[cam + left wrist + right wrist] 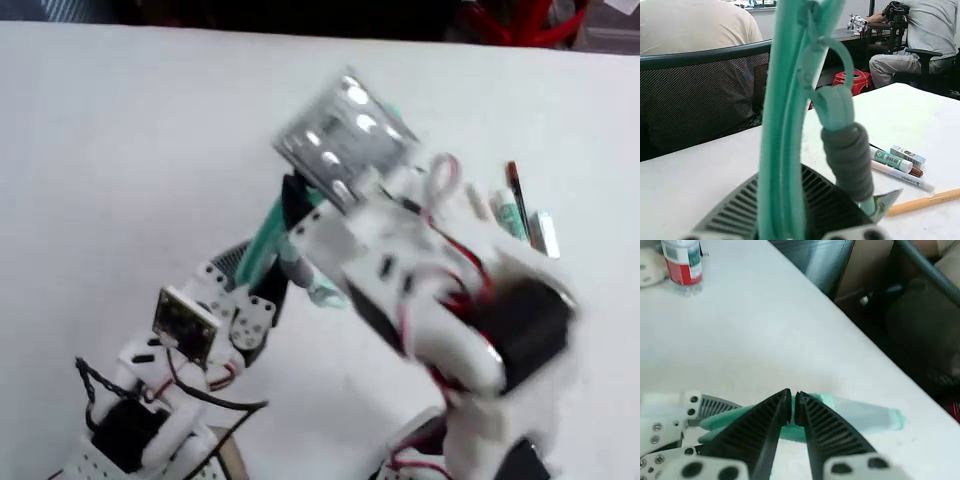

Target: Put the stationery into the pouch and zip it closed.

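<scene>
Our left tool (pixel 268 250) pinches the teal pouch (pixel 860 416). The pouch is on edge just above the worktop (pixel 700 175), its long axis level from that grip out to a pale end. Our right tool (pixel 793 399) is pressed together over it. Stationery (pixel 895 162) lies nearby.

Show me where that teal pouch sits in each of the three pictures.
High view: the pouch is a slanted teal strip just left of centre.
Left wrist view: the pouch stands upright down the middle.
Right wrist view: the pouch lies crosswise just beyond the right gripper.
Shared landmark: the white table.
</scene>
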Robot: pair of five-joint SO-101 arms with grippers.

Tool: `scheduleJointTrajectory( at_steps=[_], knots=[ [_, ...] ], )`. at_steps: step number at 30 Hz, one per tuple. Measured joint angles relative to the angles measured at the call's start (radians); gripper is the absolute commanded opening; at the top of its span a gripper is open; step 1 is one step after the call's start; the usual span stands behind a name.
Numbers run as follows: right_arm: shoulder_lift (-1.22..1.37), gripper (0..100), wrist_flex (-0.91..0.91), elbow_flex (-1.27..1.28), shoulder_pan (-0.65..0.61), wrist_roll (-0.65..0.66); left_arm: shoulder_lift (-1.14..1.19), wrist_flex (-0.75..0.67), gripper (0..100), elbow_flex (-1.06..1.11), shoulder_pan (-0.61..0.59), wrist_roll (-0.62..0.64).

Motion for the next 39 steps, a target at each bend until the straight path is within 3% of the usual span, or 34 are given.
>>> scheduleJointTrajectory(
  at_steps=[13,21,33,39],
  knots=[
    [0.018,1.8,0.000,0.077,0.210,0.000,0.000,0.000,2,0.006,0.000,0.000],
    [0.221,1.8,-0.005,0.075,0.221,-0.002,0.000,0.000,2,0.006,0.000,0.000],
    [0.275,1.8,0.000,0.034,0.221,-0.002,-0.014,-0.009,2,0.037,-0.002,0.000],
    [0.296,1.8,0.000,-0.112,0.221,-0.002,-0.015,0.014,2,0.037,0.006,-0.002]
  ],
)
